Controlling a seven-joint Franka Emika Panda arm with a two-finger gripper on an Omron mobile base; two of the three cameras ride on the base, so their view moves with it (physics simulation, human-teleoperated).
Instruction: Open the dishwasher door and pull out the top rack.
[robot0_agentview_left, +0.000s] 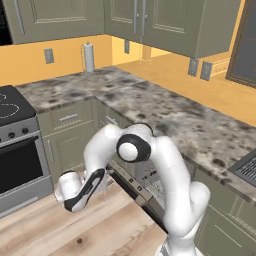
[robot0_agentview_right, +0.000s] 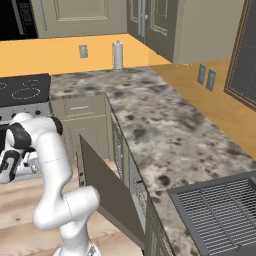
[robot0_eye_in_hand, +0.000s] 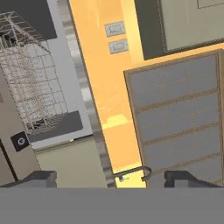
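Dark fingertips of the gripper (robot0_eye_in_hand: 109, 177) stand wide apart, nothing between them. Beyond and to one side in the hand view: the top rack (robot0_eye_in_hand: 30, 74), thin light-grey wire grid, seated inside the tub. Judged light, springy, sliding stiffly on runners; best hooked at its front rim wire. The dishwasher door (robot0_agentview_right: 107, 192), dark grey flat panel, hangs partly lowered beside the arm; judged rigid, hinged low, best pushed at its top edge.

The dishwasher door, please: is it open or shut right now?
Open. The dishwasher door is swung partway down from the cabinet front, tilted, and the hand view shows the wire rack inside.
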